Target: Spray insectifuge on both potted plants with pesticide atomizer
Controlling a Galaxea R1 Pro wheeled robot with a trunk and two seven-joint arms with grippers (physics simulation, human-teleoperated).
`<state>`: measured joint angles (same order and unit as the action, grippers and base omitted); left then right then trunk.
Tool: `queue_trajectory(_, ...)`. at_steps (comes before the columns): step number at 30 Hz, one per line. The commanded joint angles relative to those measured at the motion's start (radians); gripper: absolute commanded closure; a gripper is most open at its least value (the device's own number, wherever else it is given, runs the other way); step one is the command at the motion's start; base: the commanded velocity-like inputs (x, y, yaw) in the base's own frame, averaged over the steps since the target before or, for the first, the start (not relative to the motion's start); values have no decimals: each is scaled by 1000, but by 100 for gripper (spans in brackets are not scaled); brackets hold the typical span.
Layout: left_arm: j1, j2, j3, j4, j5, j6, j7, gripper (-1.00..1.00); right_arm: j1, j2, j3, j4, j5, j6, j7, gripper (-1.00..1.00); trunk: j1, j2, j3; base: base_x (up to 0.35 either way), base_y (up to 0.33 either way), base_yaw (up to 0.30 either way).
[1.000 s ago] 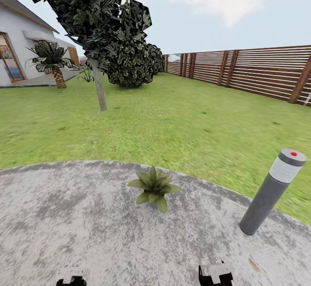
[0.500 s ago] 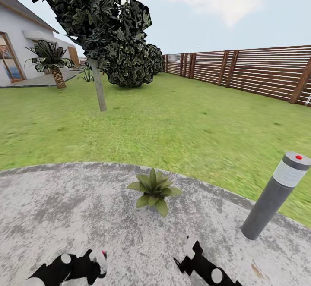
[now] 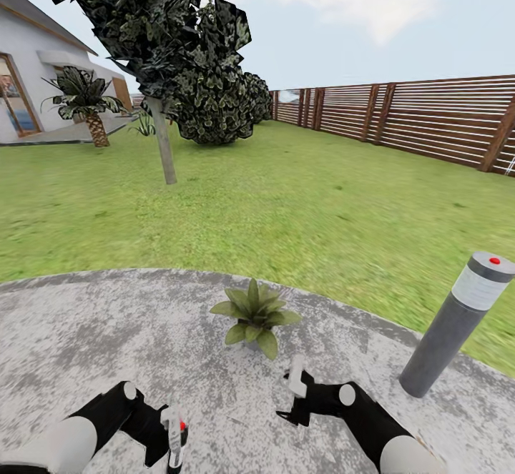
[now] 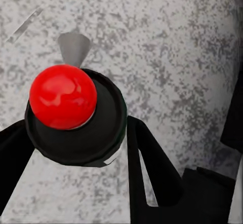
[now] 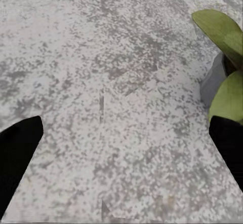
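A small rosette of broad pointed green leaves (image 3: 254, 314) sits in a tiny grey pot (image 5: 212, 80) on the round, mottled grey stone patio (image 3: 86, 331), near its edge with the lawn. The left hand (image 3: 174, 437) is pinching a slim dark bottle with a glossy red cap (image 4: 71, 115) low over the stone. The right hand (image 3: 295, 395) hovers just short of the plant, fingers (image 5: 17, 153) spread wide. A grey bollard light (image 3: 454, 322) stands to the right.

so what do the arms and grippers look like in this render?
Both arms are glossy black with white rounded segments near the body and a white disc at a joint. The left gripper and right gripper have white plates and black fingers. No cables visible.
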<state>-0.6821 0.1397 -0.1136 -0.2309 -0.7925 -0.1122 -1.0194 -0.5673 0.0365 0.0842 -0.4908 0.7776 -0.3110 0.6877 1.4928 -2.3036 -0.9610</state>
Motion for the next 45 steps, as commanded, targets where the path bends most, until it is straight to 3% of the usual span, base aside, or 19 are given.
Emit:
queue_trajectory(1, 0, -3, -6, -22, -9, 22, -8, 100, -1, 1, -1, -1, 11, -6, 16, 100, 0, 0, -1, 0, 0, 0)
queue_trajectory(3, 0, -14, -6, -49, -10, 105, -14, 100, -2, 5, 0, -3, 11, -7, 25, 100, 0, 0, -1, 0, 0, 0)
queue_trajectory(5, 1, -36, -7, -61, -12, 131, -15, 100, -2, 6, 0, -3, 11, -7, 26, 100, 0, 0, -1, 0, 0, 0)
queue_trajectory(9, 1, -76, -12, -65, -14, 140, -16, 100, -1, 29, 1, -2, 11, -7, 27, 100, 0, 0, -1, 0, 0, 0)
queue_trajectory(13, 1, -104, -79, -65, -13, 149, -13, 100, -1, 48, 2, -2, 11, -7, 28, 100, 0, 0, -1, 0, 0, 0)
queue_trajectory(17, 1, -133, -96, -68, -13, 160, -9, 100, -1, 55, 3, -1, 11, -7, 55, 100, 0, 0, -1, 0, 0, 0)
queue_trajectory(18, 1, -149, -98, -68, -13, 160, -6, 100, -2, 76, 14, 0, 11, -7, 56, 100, 0, 0, -1, 0, 0, 0)
queue_trajectory(23, 4, -155, -96, -120, -13, 161, -4, 100, -2, 107, 68, 0, 9, -7, 56, 100, 0, 0, -1, 0, 0, 0)
queue_trajectory(45, 4, -182, -85, -133, 1, 146, 5, 100, -2, 138, 73, -2, 9, -7, 57, 100, 0, 0, -1, 0, 0, 0)
